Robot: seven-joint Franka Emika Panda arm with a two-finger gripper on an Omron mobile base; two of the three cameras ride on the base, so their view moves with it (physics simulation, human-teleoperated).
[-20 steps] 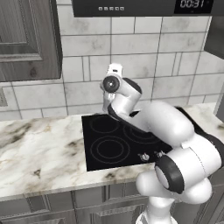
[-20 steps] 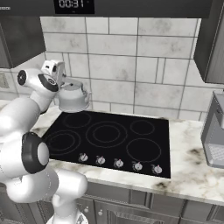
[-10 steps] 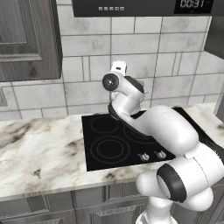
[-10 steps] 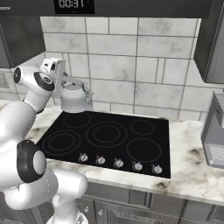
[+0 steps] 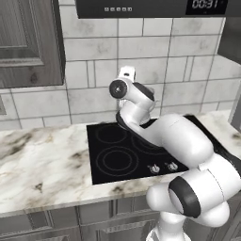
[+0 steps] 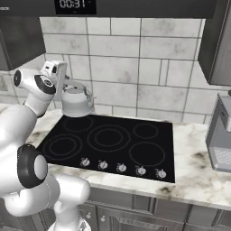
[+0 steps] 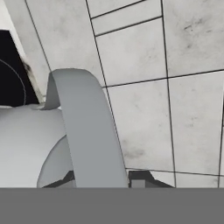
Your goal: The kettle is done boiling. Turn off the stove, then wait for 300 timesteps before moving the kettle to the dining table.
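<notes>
One long marble worktop [image 6: 198, 178] runs under the grey tiled wall [image 6: 149, 67], and set into it is the stove [image 6: 113, 142], a black glass cooktop with thin burner rings and five silver knobs [image 6: 121, 167] in a row along its front edge. Dark cabinets [image 5: 28, 42] hang above at the left, and a grey appliance [image 6: 221, 135] stands at the right end of the worktop. The white arm [image 5: 164, 136] bends up over the cooktop and reaches toward the wall. The kettle [image 6: 76, 103], squat and silver-grey, hangs clear of the glass above the rear left burner ring, close to the tiles. The gripper [image 6: 61, 81] sits at the kettle's handle [image 7: 89, 140]. In the hand view that slanted grey handle runs up between the two dark fingertips [image 7: 138, 180], with the kettle's rounded body to the left and tiles behind. The jaws are narrowed onto the handle and carry the kettle by it.
</notes>
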